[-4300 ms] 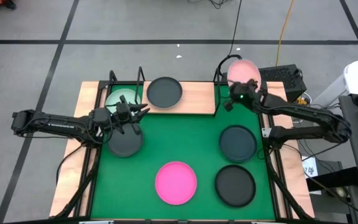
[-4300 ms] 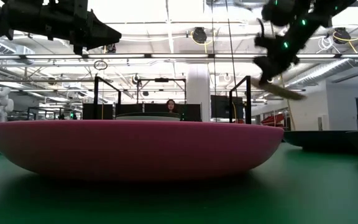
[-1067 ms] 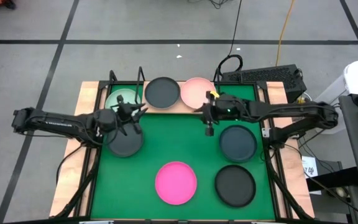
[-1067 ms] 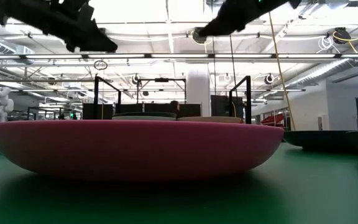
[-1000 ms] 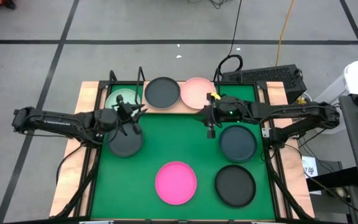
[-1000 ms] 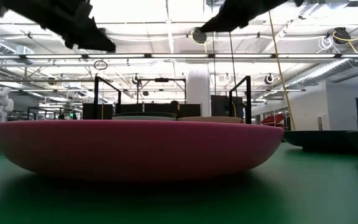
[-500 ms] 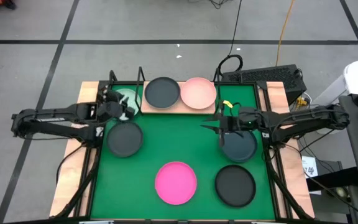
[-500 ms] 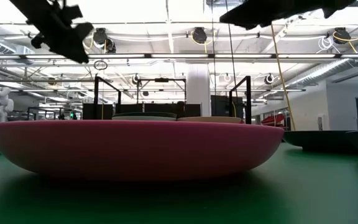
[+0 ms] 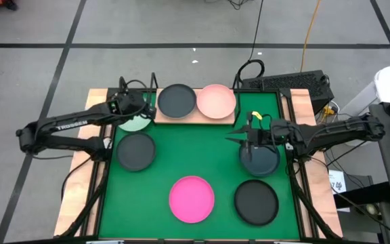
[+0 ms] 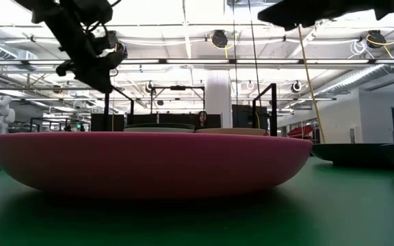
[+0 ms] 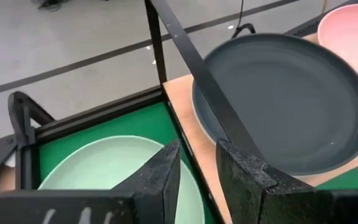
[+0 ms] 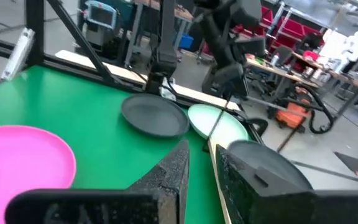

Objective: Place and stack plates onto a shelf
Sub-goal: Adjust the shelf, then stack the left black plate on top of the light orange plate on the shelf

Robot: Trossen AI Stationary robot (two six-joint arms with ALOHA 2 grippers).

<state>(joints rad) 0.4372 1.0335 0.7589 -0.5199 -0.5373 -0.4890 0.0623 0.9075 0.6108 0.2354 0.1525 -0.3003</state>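
Big green mat [image 9: 202, 152] covers most of the table, with the wooden shelf [image 9: 219, 116] along the far edge. On the shelf sit a dark grey plate [image 9: 178, 100] and, to its right, a pale pink plate [image 9: 216, 101]. The mint green plate [image 9: 135, 123] lies left of them, on the mat. Also on the mat: a magenta plate [image 9: 191, 198] near the front, and three dark plates [image 9: 135, 150], one left and two right. The left gripper [image 9: 141, 107] hovers over the mint plate, fingers slightly parted, holding nothing. The right gripper [image 9: 248, 141] hangs above the right dark plate, a narrow gap between its fingers, empty too.
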